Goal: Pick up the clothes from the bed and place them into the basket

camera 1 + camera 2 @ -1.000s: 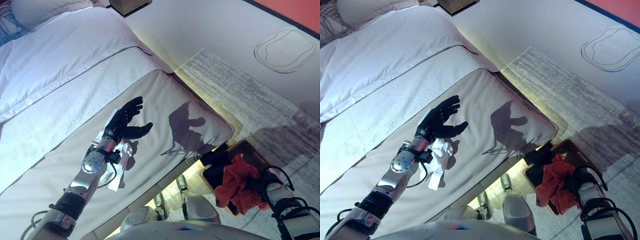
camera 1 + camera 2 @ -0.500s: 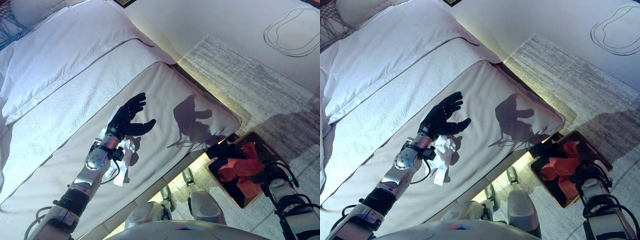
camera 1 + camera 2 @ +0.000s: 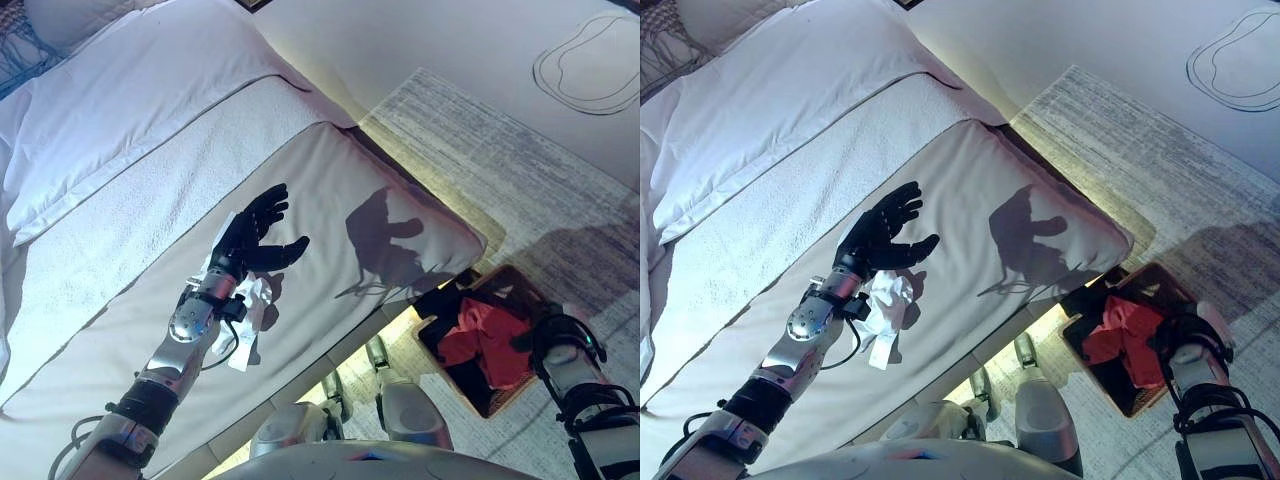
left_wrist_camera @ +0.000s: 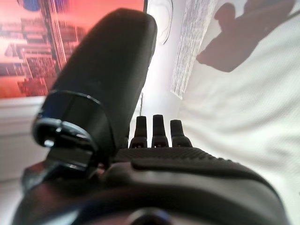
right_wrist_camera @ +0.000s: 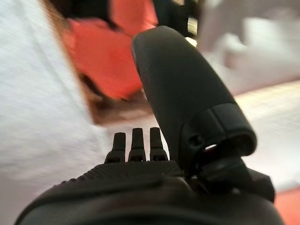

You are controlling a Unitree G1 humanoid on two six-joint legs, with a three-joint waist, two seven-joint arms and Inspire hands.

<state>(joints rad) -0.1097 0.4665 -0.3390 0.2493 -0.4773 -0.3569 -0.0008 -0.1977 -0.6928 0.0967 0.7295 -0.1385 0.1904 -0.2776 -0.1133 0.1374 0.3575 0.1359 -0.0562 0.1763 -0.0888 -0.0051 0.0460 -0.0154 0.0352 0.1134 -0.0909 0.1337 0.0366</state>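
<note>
A white garment (image 3: 252, 308) lies crumpled on the beige bed cover (image 3: 330, 190), partly under my left forearm. My left hand (image 3: 250, 238) hovers just past it, above the cover, with its fingers (image 4: 159, 133) straight and empty. A red cloth (image 3: 490, 335) lies in the brown basket (image 3: 472, 396) on the floor by the bed's corner, beside a dark cloth (image 3: 440, 300). My right hand (image 3: 1172, 335) is at the basket's near side, right by the red cloth (image 5: 103, 61). Its fingers (image 5: 133, 140) are straight and hold nothing.
White bedding and pillows (image 3: 120, 90) cover the far part of the bed. A grey rug (image 3: 500, 170) lies on the floor beyond the basket. The bed's edge (image 3: 420, 290) runs between my two hands.
The red cloth, bunched up at my right hand a second ago, now lies lower in the basket. The camera has shifted. My left hand has barely moved.
</note>
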